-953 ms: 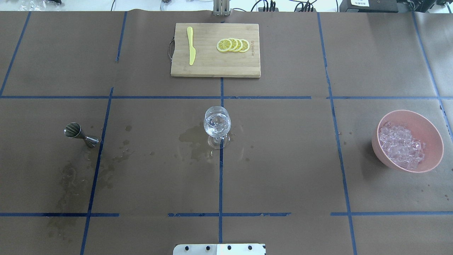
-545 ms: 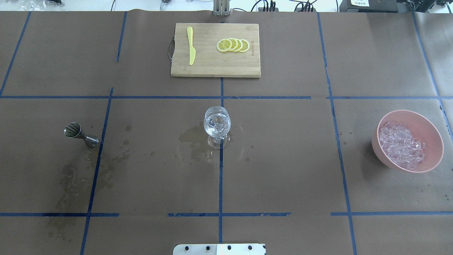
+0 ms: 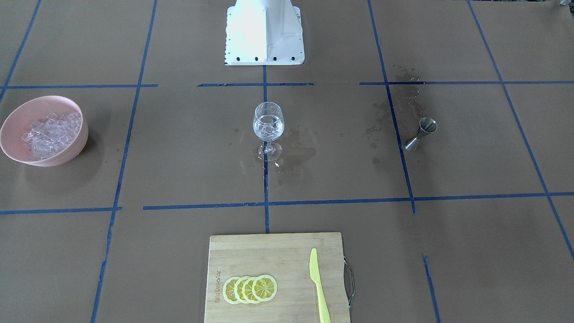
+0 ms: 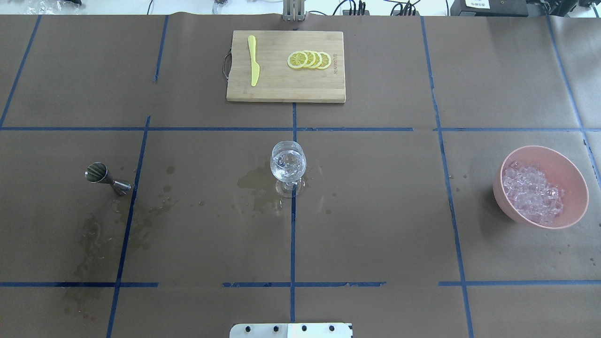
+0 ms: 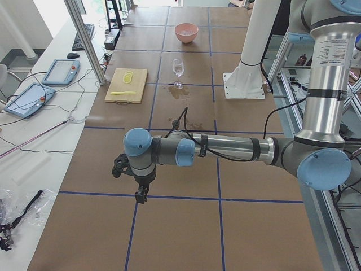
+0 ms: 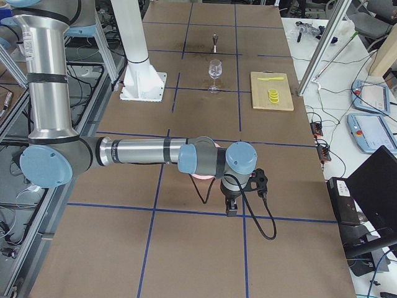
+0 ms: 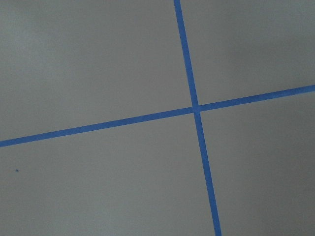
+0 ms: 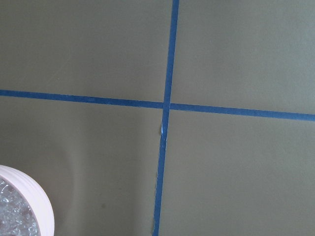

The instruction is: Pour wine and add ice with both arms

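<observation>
A stemmed wine glass point(image 4: 288, 162) stands at the table's centre, holding clear liquid, the wine point(image 3: 268, 120), and a few ice cubes. More ice point(image 4: 530, 193) is piled in a pink bowl point(image 4: 574, 172) at the right. A steel jigger point(image 4: 100, 174) stands at the left. Both arms are stretched out over the table ends, far from the glass. My left gripper point(image 5: 139, 196) points down over bare paper in the exterior left view. My right gripper point(image 6: 231, 210) hangs just in front of the bowl in the exterior right view. I cannot tell whether either is open or shut.
A wooden cutting board point(image 4: 285, 89) at the far edge carries lemon slices point(image 4: 309, 59) and a yellow knife point(image 4: 253, 60). Wet stains point(image 4: 256, 185) darken the brown paper near the glass and jigger. The white base block point(image 3: 264, 31) stands on the robot's side.
</observation>
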Action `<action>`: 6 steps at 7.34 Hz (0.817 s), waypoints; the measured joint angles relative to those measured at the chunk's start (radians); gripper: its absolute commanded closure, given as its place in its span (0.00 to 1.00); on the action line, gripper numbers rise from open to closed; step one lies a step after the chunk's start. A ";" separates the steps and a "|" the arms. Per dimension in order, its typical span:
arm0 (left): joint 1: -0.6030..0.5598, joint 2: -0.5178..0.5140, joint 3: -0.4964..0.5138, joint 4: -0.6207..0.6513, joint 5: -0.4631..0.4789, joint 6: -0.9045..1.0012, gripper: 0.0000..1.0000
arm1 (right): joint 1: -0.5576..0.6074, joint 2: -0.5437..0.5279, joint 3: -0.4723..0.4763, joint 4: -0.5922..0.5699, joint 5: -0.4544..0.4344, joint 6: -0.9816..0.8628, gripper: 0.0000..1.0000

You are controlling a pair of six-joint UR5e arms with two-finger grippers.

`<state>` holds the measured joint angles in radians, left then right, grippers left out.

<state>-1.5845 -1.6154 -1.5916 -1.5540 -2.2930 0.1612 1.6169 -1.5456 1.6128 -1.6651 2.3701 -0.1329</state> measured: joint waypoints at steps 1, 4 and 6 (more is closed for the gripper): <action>0.000 0.000 -0.006 0.000 0.001 0.000 0.00 | 0.000 -0.016 0.000 0.049 -0.010 0.017 0.00; 0.000 -0.003 -0.012 0.001 0.003 -0.002 0.00 | 0.000 -0.033 -0.005 0.125 -0.015 0.127 0.00; 0.000 -0.004 -0.012 0.004 0.002 -0.019 0.00 | 0.000 -0.034 -0.007 0.129 -0.014 0.139 0.00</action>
<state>-1.5846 -1.6194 -1.6037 -1.5501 -2.2914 0.1422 1.6168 -1.5799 1.6054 -1.5361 2.3560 0.0061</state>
